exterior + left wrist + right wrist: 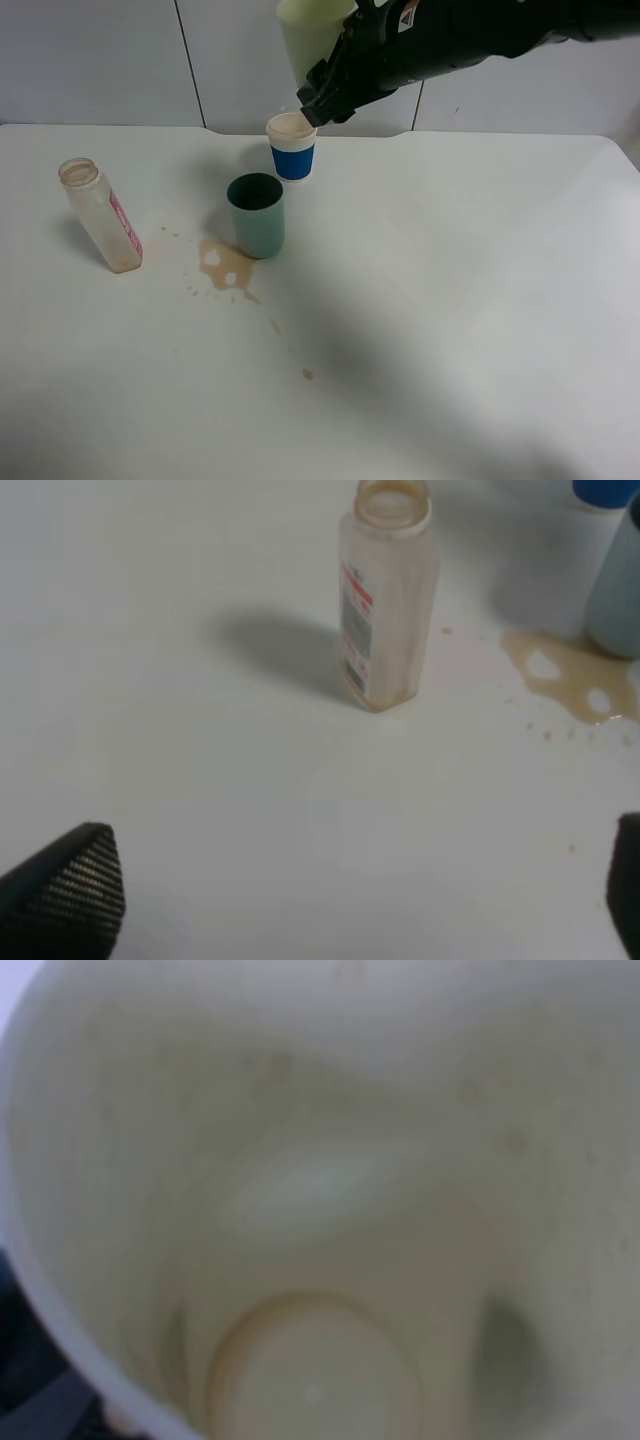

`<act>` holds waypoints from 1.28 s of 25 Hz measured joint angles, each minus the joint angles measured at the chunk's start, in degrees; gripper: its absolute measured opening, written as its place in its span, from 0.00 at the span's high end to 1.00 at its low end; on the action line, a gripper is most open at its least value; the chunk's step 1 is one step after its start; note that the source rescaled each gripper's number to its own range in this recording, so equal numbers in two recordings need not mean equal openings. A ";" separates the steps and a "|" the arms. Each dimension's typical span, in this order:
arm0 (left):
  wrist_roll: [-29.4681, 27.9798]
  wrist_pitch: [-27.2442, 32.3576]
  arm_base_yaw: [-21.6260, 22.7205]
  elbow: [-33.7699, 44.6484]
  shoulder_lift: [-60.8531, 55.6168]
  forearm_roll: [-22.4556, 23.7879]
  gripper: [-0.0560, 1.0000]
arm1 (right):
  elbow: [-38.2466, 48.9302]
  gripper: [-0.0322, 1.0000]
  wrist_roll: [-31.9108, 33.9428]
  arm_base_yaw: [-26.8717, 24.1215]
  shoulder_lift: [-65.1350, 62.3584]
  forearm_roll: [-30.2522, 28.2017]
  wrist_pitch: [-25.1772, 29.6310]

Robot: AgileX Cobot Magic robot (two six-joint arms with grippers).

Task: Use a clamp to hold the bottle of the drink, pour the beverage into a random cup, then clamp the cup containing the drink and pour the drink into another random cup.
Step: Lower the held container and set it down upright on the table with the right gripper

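In the exterior high view, the right gripper (325, 95) reaches in from the upper right and grips a pale yellow-green cup (310, 35), roughly upright over the blue-banded paper cup (292, 147). The held cup sits at about twelve o'clock from the blue-banded cup, just above its rim, and the black fingers come down almost to that rim. The blue-banded cup stands upright near the table's far edge and holds a light tan drink. The right wrist view is filled by the inside of the pale cup (320, 1200), blurred, with a round tan patch low in it; the jaws themselves cannot be seen there, though they are closed on the cup's wall in the high view.

A teal cup (256, 214) stands upright at about seven o'clock from the blue-banded cup, close beside it but apart. A brown spill (225, 268) lies on the white table (470, 300) at the teal cup's base, with small drops trailing toward five o'clock.

The uncapped drink bottle (100, 215) stands well apart at nine o'clock from the teal cup, nearly empty, with a red label. In the left wrist view, the bottle (385, 595) stands well away from the left gripper (350, 900), whose two fingertips (70, 885) are spread wide and hold nothing.
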 joint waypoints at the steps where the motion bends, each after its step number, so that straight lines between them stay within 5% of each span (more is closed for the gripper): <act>1: 0.00 0.00 0.00 0.00 0.00 0.00 0.07 | 1.72 0.97 -2.62 0.00 0.00 2.48 -2.78; 12: 0.00 0.00 0.00 0.00 0.00 0.00 0.07 | 16.81 0.97 -3.84 0.00 0.00 7.77 -27.73; 23: 0.00 0.00 0.00 0.00 0.00 0.00 0.07 | 18.18 0.97 12.76 -6.32 6.56 0.24 -32.48; 32: 0.00 0.00 0.00 0.00 0.00 0.00 0.07 | 18.36 0.97 18.60 -8.67 13.40 -3.33 -37.11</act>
